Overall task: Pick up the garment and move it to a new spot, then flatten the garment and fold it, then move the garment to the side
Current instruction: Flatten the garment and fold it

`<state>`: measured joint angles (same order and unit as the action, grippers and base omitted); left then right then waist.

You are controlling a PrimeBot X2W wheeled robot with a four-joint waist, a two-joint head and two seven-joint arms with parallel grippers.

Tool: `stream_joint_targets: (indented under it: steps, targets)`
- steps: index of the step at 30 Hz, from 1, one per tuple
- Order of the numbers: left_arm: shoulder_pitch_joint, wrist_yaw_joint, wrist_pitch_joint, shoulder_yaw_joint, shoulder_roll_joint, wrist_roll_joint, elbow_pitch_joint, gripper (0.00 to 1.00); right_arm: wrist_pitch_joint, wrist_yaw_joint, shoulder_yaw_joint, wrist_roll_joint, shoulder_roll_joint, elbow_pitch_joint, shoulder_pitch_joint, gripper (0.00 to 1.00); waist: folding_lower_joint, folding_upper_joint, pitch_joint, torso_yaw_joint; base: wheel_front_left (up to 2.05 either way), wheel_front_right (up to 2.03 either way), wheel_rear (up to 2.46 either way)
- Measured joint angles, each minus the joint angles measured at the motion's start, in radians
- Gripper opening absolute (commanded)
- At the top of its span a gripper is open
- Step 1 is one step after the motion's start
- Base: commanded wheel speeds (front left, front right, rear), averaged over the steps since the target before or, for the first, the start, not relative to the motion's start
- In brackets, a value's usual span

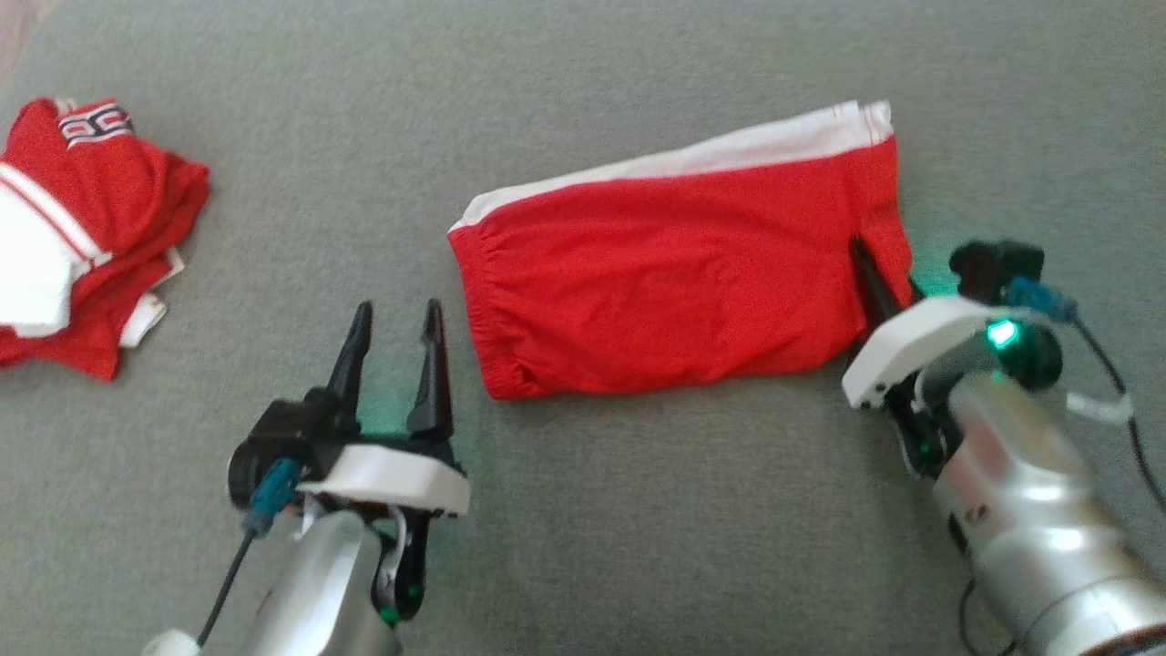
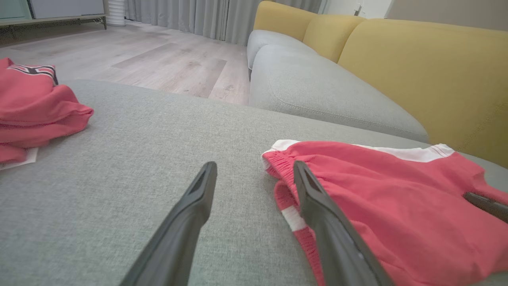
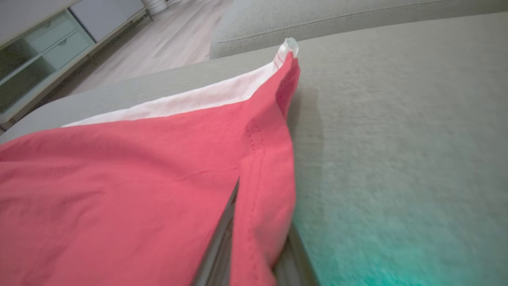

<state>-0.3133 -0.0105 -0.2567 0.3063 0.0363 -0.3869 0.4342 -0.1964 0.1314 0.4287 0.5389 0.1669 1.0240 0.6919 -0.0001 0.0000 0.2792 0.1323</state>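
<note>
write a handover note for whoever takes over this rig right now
Left tool: open, empty, just beside the waistband end of the red shorts.
Right tool: shut on the shorts' hem at the opposite end.
Shorts: lying flat on the grey cushion; a pile of red-and-white garments sits to the robot's left.
Done: flattened, apparently folded once.
Left: probably another fold, then move it to the side.

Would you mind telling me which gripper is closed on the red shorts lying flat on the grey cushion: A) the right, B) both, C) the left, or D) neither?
A: the right gripper is shut on the leg-hem end of the red shorts, cloth caught in its jaws, while the left gripper stands open beside the other end.
</note>
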Motion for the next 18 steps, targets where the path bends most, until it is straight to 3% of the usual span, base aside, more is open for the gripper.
stream_joint_targets:
  steps: [12, 18]
  targets:
    - [0.129, 0.011, 0.0, -0.077, 0.002, 0.067, -0.002, 1.0, -0.052, 0.0, -0.188, 0.078, -0.075, -0.012, -0.185, 0.0, 0.0001, 0.0, -0.106, -0.116, 0.0, 0.0, 0.0]
    - [0.185, 0.012, 0.0, -0.071, 0.002, 0.071, -0.017, 1.0, -0.052, 0.0, -0.248, 0.055, -0.085, -0.035, -0.239, 0.0, 0.0, 0.0, -0.131, -0.122, 0.0, 0.0, 0.0]
